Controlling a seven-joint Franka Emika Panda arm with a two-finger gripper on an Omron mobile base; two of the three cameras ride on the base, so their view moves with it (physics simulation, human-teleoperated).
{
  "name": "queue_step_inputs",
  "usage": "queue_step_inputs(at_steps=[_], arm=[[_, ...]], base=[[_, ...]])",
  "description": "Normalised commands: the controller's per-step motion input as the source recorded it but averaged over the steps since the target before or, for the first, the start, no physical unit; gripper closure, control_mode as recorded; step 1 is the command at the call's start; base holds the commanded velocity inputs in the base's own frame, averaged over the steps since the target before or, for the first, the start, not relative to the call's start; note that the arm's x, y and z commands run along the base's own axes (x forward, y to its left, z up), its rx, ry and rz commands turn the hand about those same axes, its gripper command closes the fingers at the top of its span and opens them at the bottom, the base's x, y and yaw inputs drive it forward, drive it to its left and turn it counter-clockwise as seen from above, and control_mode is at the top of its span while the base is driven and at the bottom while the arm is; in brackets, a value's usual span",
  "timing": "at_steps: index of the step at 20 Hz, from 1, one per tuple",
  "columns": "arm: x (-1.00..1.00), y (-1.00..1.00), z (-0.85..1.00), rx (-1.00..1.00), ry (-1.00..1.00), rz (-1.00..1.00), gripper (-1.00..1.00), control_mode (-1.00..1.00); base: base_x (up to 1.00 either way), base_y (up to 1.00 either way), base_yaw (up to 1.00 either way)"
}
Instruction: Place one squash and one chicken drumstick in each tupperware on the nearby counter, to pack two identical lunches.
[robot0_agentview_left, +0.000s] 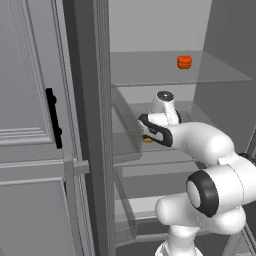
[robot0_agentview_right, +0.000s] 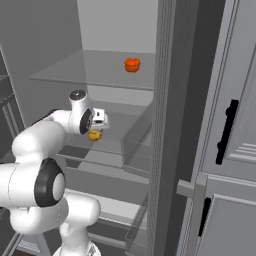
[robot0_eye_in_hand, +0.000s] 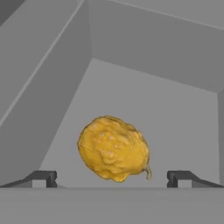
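Jaws spread to their widest, nothing between them. In the hand view the two dark fingertips (robot0_eye_in_hand: 43, 177) stand far apart at the bottom edge, and the gripper (robot0_eye_in_hand: 112, 179) looks straight down its axis at a lumpy yellow squash (robot0_eye_in_hand: 113, 148) with a small stem tail at its lower right. No contact: the squash lies just ahead of the tips, centred in the gap between them.

Squash sits on a grey fridge shelf (robot0_eye_in_hand: 175, 118), near the shelf's front edge and closer to the left wall than the right as the hand camera frames it. In the right base view the same yellow lump (robot0_agentview_right: 94, 134) lies just below the gripper (robot0_agentview_right: 99, 119), on the middle shelf of the open fridge. The left base view gives only a sliver of it (robot0_agentview_left: 148, 140) past the wrist, so how far the tips stand above the shelf is hard to judge from there.

A second, orange squash (robot0_agentview_right: 132, 64) sits on the shelf above, well apart and untouched.

Step in hand, as I read it: the first pick, with the arm reaching into the fridge and lined up on the yellow squash. Nothing is packed yet as far as these views tell.

Next move calls for a short advance so the tips straddle the widest part of the body, then a close. The skin is bumpy and rounded, so an off-centre pinch may roll it toward the side wall.
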Motion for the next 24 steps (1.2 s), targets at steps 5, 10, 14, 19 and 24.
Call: queue_step_inputs(at_steps=[5, 10, 14, 19, 24], arm=[[0.17, 0.07, -0.26, -0.05, 0.00, 0.00, -1.00, -1.00], [0.00, 0.00, -0.04, -0.02, 0.00, 0.01, -1.00, -1.00], [-0.01, 0.00, -0.04, -0.02, 0.00, 0.04, -1.00, -1.00], [0.10, 0.00, -0.01, -0.01, 0.00, 0.08, -1.00, -1.00], [0.01, -0.04, -0.19, 0.00, 0.00, 0.09, -1.00, -1.00]], base=[[0.00, 0.00, 0.00], [0.00, 0.00, 0.00], [0.00, 0.00, 0.00], [0.00, 0.00, 0.00], [0.00, 0.00, 0.00]])
